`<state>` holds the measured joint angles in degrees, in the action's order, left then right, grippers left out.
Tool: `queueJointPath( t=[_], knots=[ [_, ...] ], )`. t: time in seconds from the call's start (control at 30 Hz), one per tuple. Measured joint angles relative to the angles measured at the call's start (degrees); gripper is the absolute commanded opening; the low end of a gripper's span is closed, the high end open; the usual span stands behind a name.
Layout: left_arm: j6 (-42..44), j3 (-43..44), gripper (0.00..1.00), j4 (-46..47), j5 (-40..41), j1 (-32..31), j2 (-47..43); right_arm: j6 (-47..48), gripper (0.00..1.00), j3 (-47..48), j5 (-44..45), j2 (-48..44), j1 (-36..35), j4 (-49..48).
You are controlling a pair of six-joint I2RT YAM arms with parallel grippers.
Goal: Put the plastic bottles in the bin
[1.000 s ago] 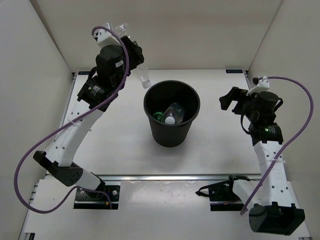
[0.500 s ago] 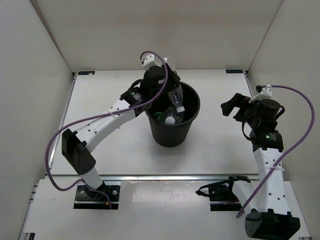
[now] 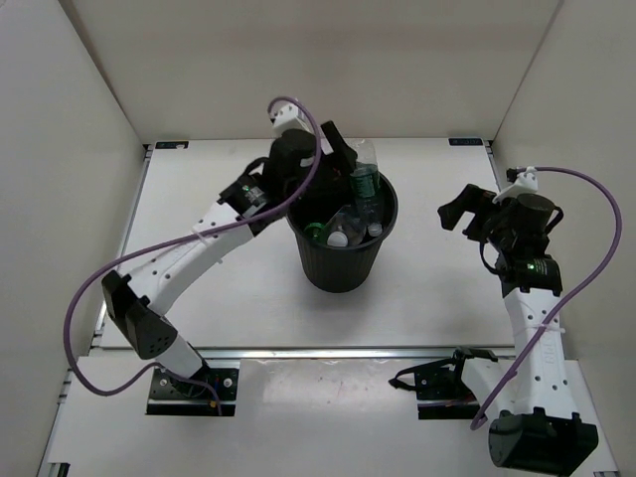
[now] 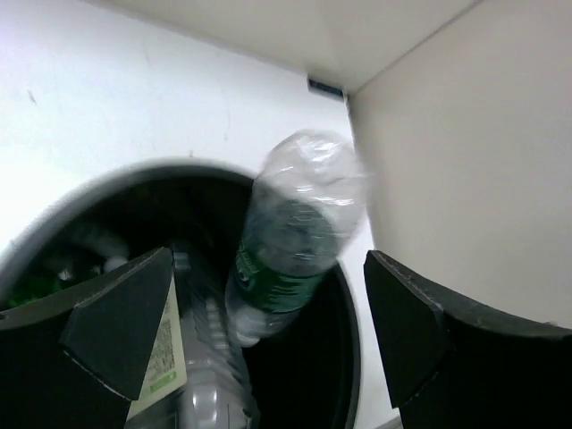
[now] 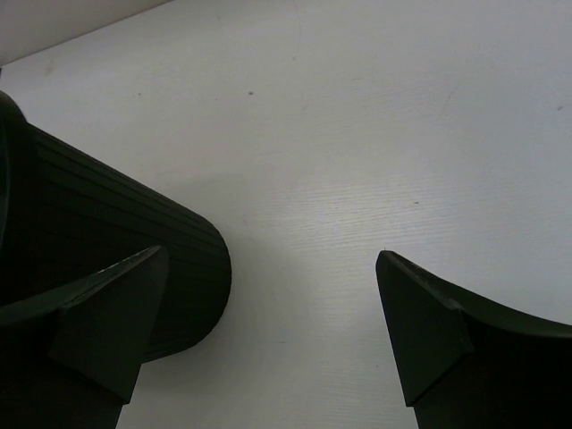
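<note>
Left gripper (image 4: 268, 322) hangs over the far side of the bin (image 3: 338, 273), fingers spread wide, nothing clamped. The clear bottle with green label (image 4: 299, 241) sits in the gap between them with daylight on both sides, touching neither finger as far as the left wrist view shows (outline is motion-blurred, so probably dropping). Its long axis runs close to vertical, neck end down inside the bin's mouth, base end up well above the rim near the far-right wall. It lies straight ahead of the left gripper along the approach line. The other bottles (image 3: 338, 237) lie lower in the bin, among them a green one and one with a white cap. Every other bottle I can find is within the rim. Right gripper (image 3: 462, 211) stands well apart to the right of the bin, fingers apart and empty, facing the bin's ribbed wall and bare table (image 5: 357, 134). Left arm is far nearer. Judgement: pull back along that axis, clear of the bottle's base.
</note>
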<state>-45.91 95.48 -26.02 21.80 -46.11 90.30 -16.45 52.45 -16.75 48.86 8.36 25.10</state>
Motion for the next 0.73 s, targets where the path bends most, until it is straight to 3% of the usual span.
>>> queueJointPath(
  t=[0.13, 0.2, 0.37, 0.5, 0.73],
  knots=[
    [4.4, 9.6, 0.99, -7.6, 1.1, 5.9, -1.8, 0.9, 0.99, 3.0, 3.1, 3.5, 0.0, 3.7],
    [5.7, 9.7, 0.98, -11.4, 0.9, 13.1, -5.6, 1.7, 1.00, 5.1, 5.2, 5.0, 0.5, 6.5],
    [6.6, -7.4, 0.98, -17.4, 2.4, 39.4, -18.9, 3.8, 0.99, 10.4, 8.7, 8.5, 6.3, 14.9],
    [8.4, -14.2, 0.99, -24.7, 3.3, 41.2, -18.8, 5.0, 0.99, 12.0, 13.0, 11.7, 8.2, 20.3],
    [9.7, -22.5, 0.99, -26.8, 1.4, 41.1, -13.9, 6.4, 0.99, 10.7, 14.0, 12.2, 8.3, 23.4]
  ],
)
